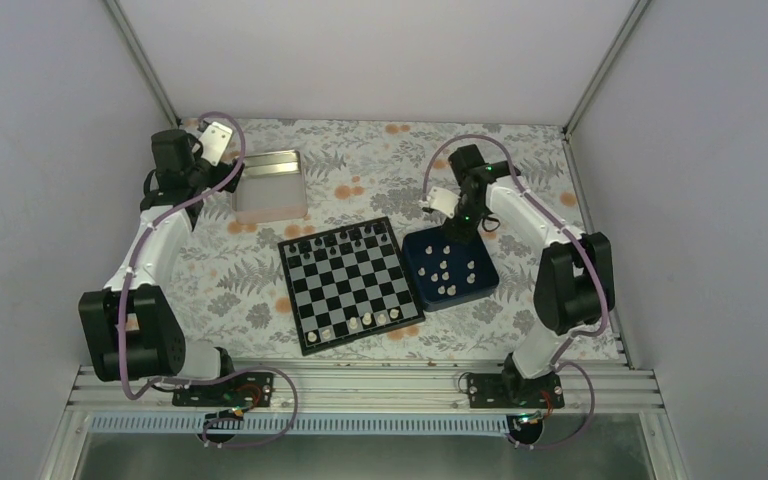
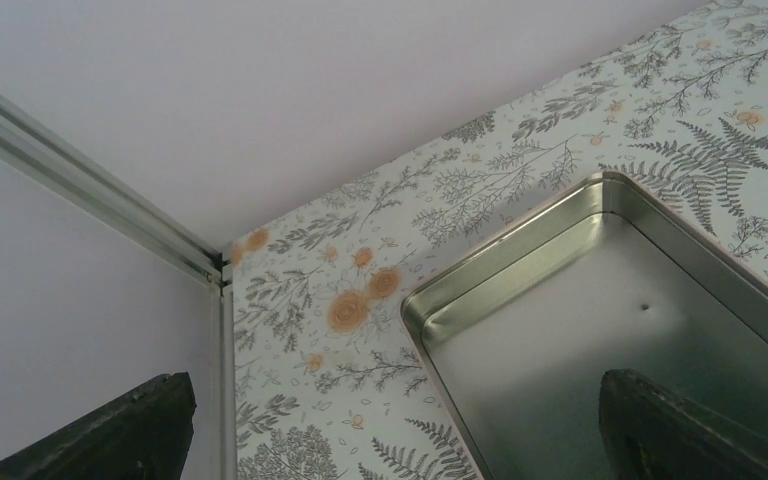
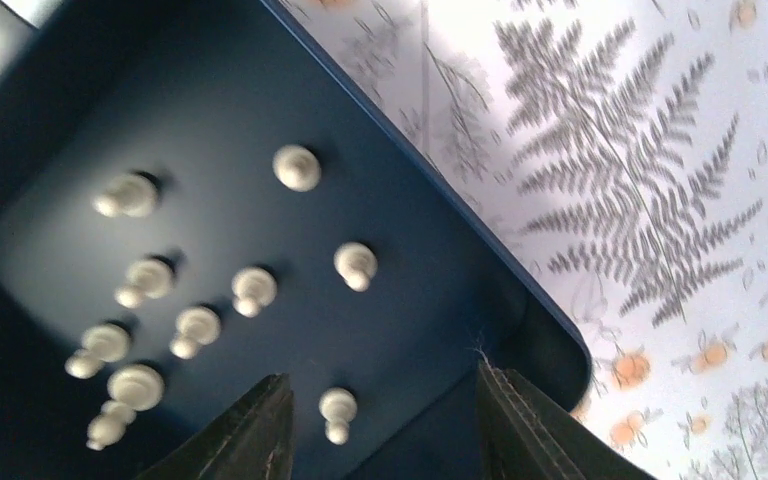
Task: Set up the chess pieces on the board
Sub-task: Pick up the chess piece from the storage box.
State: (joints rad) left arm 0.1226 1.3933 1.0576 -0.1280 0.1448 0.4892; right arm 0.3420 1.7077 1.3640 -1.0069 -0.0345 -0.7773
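While plain walls [image 1: 360,50] enclose it, the fern-printed tabletop [image 1: 235,285] bears the board [image 1: 355,285].

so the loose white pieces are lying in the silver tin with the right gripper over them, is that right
Not the tin. The white pieces lie in the blue tray, as the right wrist view shows. The right gripper is over them, as you said.
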